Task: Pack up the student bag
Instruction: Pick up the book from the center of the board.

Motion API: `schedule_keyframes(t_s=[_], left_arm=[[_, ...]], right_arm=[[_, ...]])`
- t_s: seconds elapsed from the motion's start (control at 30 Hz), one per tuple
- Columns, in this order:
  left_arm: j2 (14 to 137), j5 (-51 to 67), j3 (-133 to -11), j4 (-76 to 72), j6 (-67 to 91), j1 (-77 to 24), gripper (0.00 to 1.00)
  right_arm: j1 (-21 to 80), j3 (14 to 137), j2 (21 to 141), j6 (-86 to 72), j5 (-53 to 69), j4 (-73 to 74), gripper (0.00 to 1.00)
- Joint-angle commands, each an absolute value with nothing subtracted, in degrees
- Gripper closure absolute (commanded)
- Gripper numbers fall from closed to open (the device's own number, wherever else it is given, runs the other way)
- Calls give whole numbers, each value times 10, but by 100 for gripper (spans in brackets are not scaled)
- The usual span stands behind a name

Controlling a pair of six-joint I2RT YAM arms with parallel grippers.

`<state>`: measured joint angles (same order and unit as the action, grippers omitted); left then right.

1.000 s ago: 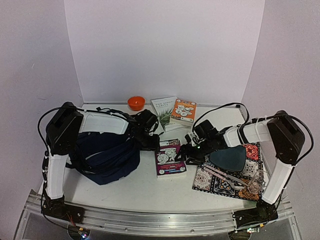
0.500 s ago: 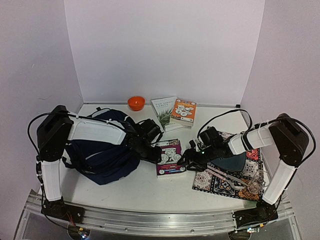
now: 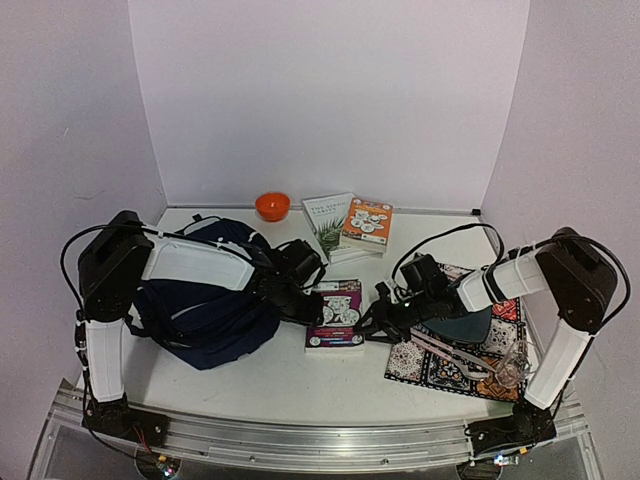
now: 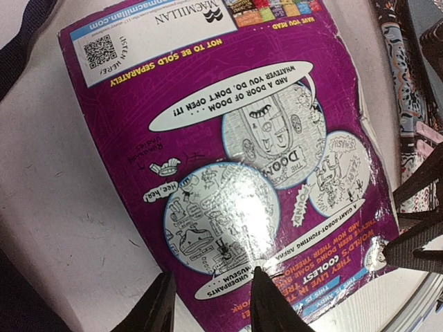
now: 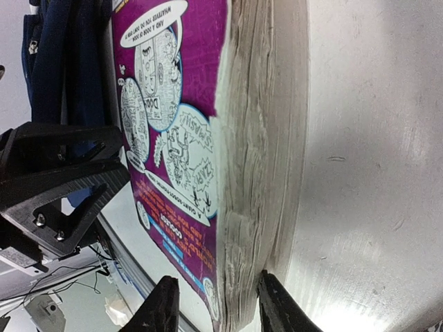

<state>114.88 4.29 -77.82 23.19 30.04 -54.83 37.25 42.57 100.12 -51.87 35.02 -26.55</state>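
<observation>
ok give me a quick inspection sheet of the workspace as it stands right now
surface: white table, bare patches scuffed
job's things: student bag slumped at the left under the left arm; purple book flat beside it, back cover up
clutter: orange bowl, white book and orange book at the back; patterned mat at the right with a dark pouch on it
hands: left hand open over the book's cover; right hand open, fingers either side of its page edge
cables: black cable looped above the right arm
surroundings: plain pale walls, metal rail at the near edge
</observation>
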Motion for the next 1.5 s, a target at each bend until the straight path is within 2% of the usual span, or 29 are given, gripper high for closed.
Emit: schedule_keyframes(t_s=[0.0, 0.47, 0.67, 0.77, 1.1, 1.47], left_arm=[[1182, 59, -773, 209, 314, -554, 63], [1178, 57, -763, 201, 328, -554, 66], [1139, 43, -755, 201, 342, -552, 64], [1114, 42, -748, 199, 365, -544, 60], [1002, 77, -669, 115, 490, -483, 34], [978, 173, -597, -33, 613, -468, 28]], right_arm=[[376, 449, 982, -531, 397, -301, 61], [376, 448, 1008, -568, 367, -340, 65], [375, 423, 988, -581, 344, -341, 92], [375, 420, 966, -589, 348, -341, 100], [372, 444, 906, -638, 364, -386, 100], [370, 415, 890, -731, 381, -559, 100]])
